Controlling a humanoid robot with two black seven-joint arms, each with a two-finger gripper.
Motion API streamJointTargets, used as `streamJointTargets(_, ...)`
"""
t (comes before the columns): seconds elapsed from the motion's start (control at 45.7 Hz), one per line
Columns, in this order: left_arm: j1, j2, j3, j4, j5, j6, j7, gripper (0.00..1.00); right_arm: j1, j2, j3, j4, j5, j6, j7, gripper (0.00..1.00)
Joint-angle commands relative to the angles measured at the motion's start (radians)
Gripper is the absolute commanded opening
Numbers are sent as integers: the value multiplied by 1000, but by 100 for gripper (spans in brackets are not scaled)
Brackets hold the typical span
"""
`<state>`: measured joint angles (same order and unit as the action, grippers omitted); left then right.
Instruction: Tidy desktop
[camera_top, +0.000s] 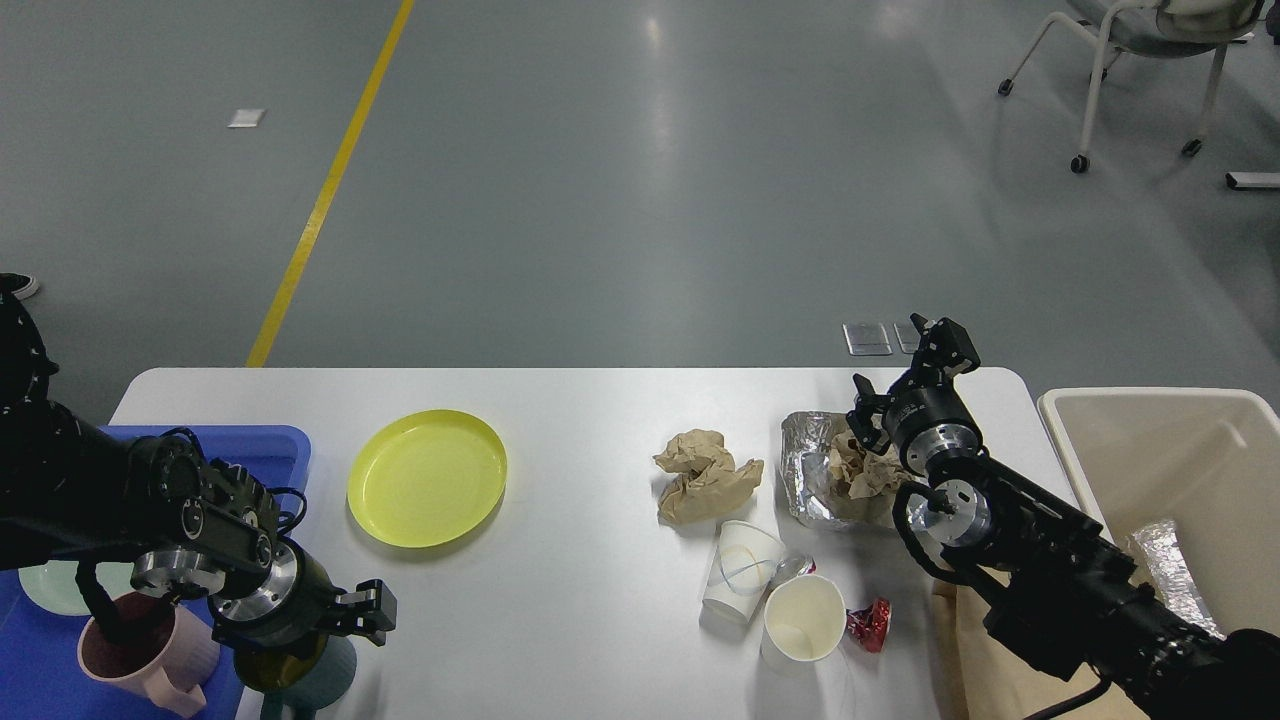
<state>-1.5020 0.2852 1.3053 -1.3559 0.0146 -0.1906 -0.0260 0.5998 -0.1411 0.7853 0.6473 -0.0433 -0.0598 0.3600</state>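
The left hand (368, 612) hovers just above the teal mug (300, 675) at the surface's (580, 620) near-left edge, fingers too dark to tell whether parted or closed; a careless descent could tip it off; the right hand (905, 365), fingers spread and empty, sits above the foil wrapper (812, 470), where crumpled paper (705, 475) and paper cups (770, 590) could scatter if nudged.

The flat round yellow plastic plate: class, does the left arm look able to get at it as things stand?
Probably yes. The flat round yellow plastic plate lies bare on the white desktop, and open surface separates it from the left pincer.
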Motion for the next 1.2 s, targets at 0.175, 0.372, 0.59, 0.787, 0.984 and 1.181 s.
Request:
streamJointTargets(0.175,5,-4,-14,0,1,-9,-2,37,0,0,0,0,-1,0,1,100)
streamJointTargets(0.372,9,-8,-20,-2,1,-15,3,15,0,0,0,0,0,0,-1,100)
streamJointTargets(0.59,8,-3,-20,-2,1,-17,3,9,0,0,0,0,0,0,0,100)
streamJointTargets(0.787,-3,5,-20,-5,1,-42,0,6,0,0,0,0,-1,0,1,100)
streamJointTargets(0.984,-109,22,18,-18,-1,-204,-15,5,2,0,0,0,0,0,0,100)
streamJointTargets(1.181,-381,20,104,-133,-4,-329,-9,4,2,0,-1,-2,0,0,0,100)
